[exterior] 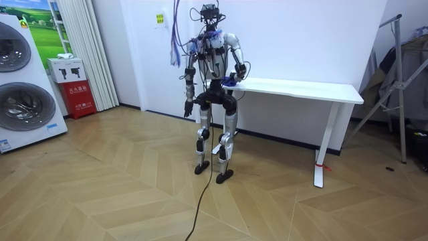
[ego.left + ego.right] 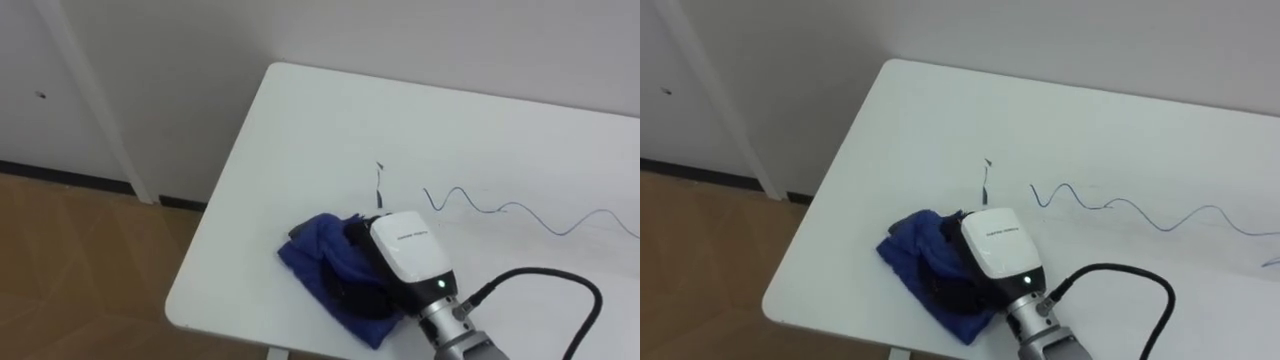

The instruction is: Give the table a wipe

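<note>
A crumpled blue cloth (image 2: 318,255) lies near the front left corner of the white table (image 2: 320,120). My right hand (image 2: 405,250) comes in from the lower right and rests on top of the cloth, its dark fingers (image 2: 358,272) curled into the folds. Just beyond the hand there is a short dark pen stroke (image 2: 379,185). A wavy blue pen line (image 2: 500,208) runs off to the right across the tabletop. In the room view I stand at the table's left end (image 1: 254,83), with my left hand (image 1: 188,107) hanging at my side.
The table's front edge and left edge (image 2: 215,215) are close to the cloth, with wooden floor (image 2: 80,270) below. A white wall lies behind the table. In the room view, washing machines (image 1: 20,87) and a red cabinet (image 1: 77,97) stand at the left, and a metal rack (image 1: 401,80) at the right.
</note>
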